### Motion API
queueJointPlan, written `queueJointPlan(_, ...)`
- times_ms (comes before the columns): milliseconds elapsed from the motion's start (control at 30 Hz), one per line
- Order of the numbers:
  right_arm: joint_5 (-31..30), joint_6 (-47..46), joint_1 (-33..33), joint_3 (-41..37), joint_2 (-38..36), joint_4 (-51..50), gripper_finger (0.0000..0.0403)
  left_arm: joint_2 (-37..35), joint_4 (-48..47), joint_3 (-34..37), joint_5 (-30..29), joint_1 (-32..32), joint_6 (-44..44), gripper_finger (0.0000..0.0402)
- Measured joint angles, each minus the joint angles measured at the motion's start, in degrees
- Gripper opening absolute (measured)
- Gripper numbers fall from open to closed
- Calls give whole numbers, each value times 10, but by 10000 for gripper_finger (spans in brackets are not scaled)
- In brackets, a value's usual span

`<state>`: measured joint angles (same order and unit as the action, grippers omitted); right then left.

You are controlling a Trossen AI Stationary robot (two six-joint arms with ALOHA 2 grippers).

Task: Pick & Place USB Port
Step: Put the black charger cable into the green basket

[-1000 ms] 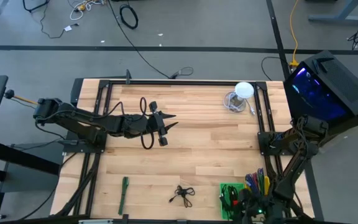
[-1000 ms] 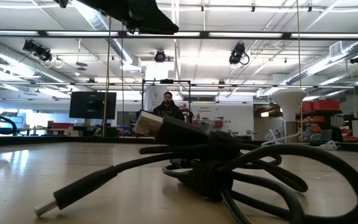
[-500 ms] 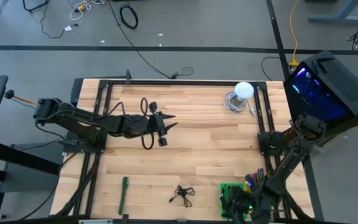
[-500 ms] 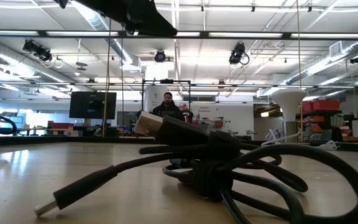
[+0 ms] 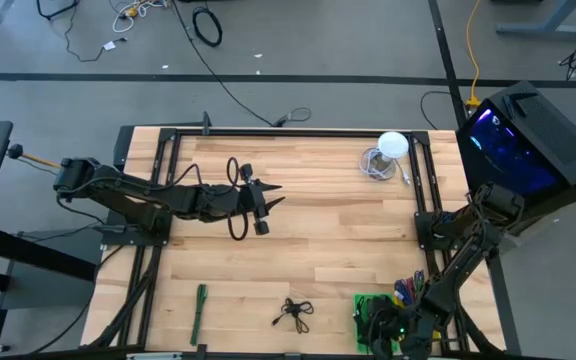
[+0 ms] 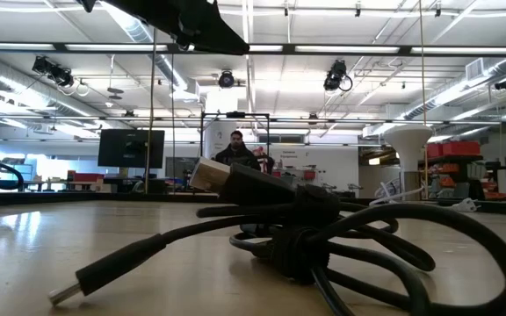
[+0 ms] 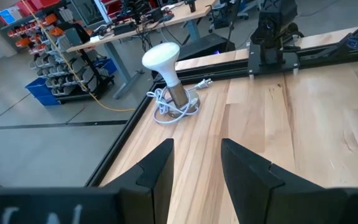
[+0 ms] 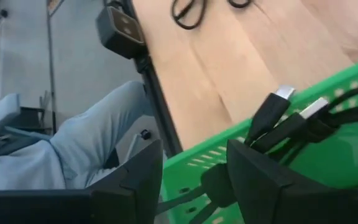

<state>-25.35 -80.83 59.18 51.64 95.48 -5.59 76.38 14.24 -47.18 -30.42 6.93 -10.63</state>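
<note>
The left gripper is held above the middle of the table, arm stretched in from the left edge; its fingers are parted with only bare wood seen between them, nothing held. Ahead of it, in the left wrist view, a white lamp with a coiled cord is seen standing near the table's far right corner. The right gripper is lowered over the green bin at the table's near right edge. In the right wrist view its fingers are spread apart, straddling the bin wall; nothing is gripped. Black USB cables with metal plugs are seen lying in the bin just beyond the fingertips. A loose black cable is coiled on the wood near the front edge, left of the bin and apart from it; it fills the low view, one plug raised. A green tool is noted lying further left. A person's light trouser leg is seen past the table edge in the right wrist view.
</note>
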Motion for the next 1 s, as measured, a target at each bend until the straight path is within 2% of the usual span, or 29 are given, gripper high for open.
queueJointPlan(333,8,-45,0,0,0,-59,180,0,-1,0,0,0,0,138)
queueJointPlan(567,-16,-44,0,0,0,-66,180,0,-5,0,0,0,0,138)
queueJointPlan(833,1,-50,9,0,1,-70,180,0,-10,0,0,0,11,138)
queueJointPlan(1000,-42,-1,18,0,-1,-29,180,0,-19,0,0,0,11,138)
